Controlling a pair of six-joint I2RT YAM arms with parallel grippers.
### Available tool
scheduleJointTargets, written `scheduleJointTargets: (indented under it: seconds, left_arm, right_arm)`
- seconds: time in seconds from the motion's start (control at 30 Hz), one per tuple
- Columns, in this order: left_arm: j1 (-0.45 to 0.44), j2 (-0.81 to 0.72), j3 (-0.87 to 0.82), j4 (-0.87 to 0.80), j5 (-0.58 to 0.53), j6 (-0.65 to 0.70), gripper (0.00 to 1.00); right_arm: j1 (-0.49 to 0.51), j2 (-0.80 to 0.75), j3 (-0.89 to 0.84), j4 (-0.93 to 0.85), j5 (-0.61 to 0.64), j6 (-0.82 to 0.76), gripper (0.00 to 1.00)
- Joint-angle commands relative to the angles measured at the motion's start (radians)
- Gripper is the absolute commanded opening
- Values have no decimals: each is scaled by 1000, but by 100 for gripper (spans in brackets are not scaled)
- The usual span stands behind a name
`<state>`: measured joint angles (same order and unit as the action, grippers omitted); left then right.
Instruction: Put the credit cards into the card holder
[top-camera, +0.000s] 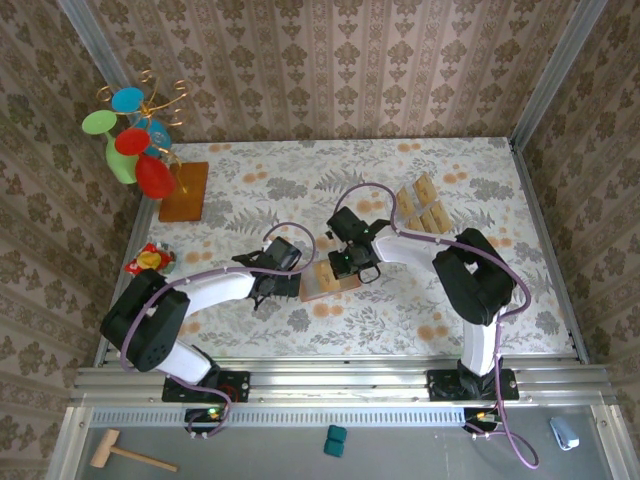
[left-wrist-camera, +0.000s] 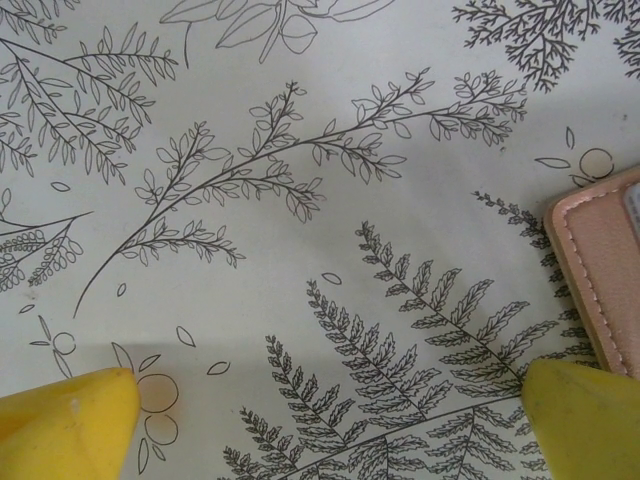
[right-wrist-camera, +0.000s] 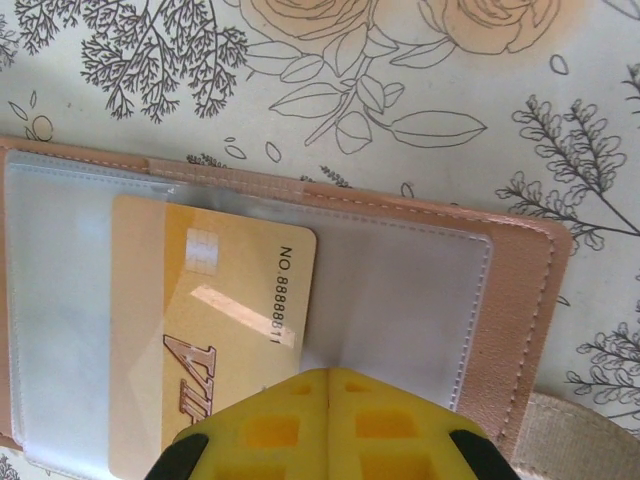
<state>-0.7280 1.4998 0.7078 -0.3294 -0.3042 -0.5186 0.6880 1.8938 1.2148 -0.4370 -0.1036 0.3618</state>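
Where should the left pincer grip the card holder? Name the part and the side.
Probably the stitched border of the card holder, from its left: it lies flat, and that edge is bare and nearest the open left pincer; the credit card sits further inside.

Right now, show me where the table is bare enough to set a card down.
Bare table lies between the wooden board and the spare cards, and along the near edge in front of the wallet. It is crowded around that wallet, where the left gripper and right gripper meet.

Credit card in open card holder; jaws together.
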Motion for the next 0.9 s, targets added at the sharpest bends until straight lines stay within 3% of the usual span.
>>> scheduleJointTargets:
  seconds: [0.0, 0.87]
  left_arm:
    - [-8, 25, 10, -1, -6, 20, 100]
    - [-9, 21, -1, 10, 2, 20, 100]
  right_arm:
    - [12, 29, 23, -11, -5, 3, 1]
    - [59, 71, 85, -8, -34, 31, 0]
